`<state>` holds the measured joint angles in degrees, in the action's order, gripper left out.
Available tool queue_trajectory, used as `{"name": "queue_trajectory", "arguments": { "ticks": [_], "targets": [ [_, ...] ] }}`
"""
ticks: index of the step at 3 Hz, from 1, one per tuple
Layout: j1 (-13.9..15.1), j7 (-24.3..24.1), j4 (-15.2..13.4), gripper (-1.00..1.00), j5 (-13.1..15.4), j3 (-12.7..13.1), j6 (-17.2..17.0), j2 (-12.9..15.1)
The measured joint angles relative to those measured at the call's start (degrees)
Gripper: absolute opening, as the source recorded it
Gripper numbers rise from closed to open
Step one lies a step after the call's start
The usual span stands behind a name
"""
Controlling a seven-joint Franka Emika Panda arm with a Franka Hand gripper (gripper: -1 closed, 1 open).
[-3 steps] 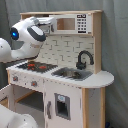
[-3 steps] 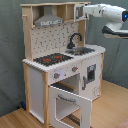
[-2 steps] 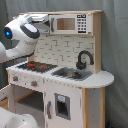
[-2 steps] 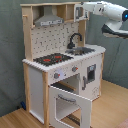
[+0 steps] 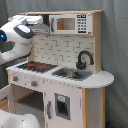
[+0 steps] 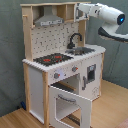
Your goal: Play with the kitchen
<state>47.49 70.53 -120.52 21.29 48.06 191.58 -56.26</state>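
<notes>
The kitchen [image 5: 90, 85] [image 6: 37, 85] of pale wood and white panels stands upright in both exterior views. It has a black-red hob [image 5: 37, 66] [image 6: 52, 59], a black tap [image 5: 84, 59] [image 6: 75, 39] over the sink [image 5: 71, 74] [image 6: 83, 50], a grey hood [image 5: 43, 28] [image 6: 49, 20] and a microwave [image 5: 66, 23]. Its windowed oven door [image 6: 70, 104] hangs open and swung out sideways. My white arm [image 5: 20, 37] [image 6: 107, 15] reaches in at the top shelf level. My gripper [image 5: 39, 20] [image 6: 81, 10] sits up by the hood and microwave front.
A dark grey curtain [image 6: 10, 50] hangs behind the kitchen. The wooden floor [image 6: 112, 107] shows in the second exterior view. A windowed cabinet door [image 5: 62, 106] under the sink is closed. A white rounded part [image 5: 17, 121] fills the first exterior view's lower left corner.
My arm has edged slightly higher and away from the microwave. The oven door and the rest of the kitchen have stayed as they were.
</notes>
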Motion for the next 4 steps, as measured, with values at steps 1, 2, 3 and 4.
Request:
{"name": "queue_trajectory", "arguments": {
  "ticks": [1, 2, 3, 4],
  "targets": [
    [3.71, -6.03, 0.66, 1.0, -1.21, 2.11, -0.46, -3.0],
    [6.41, -10.31, 1.1, 1.0, -2.19, 3.34, -0.49, -5.17],
    [9.2, -14.89, 1.74, 1.0, -3.38, 4.46, -0.49, -7.53],
    [11.9, -19.39, 2.6, 1.0, -4.71, 5.3, -0.66, -10.05]
  ]
}}
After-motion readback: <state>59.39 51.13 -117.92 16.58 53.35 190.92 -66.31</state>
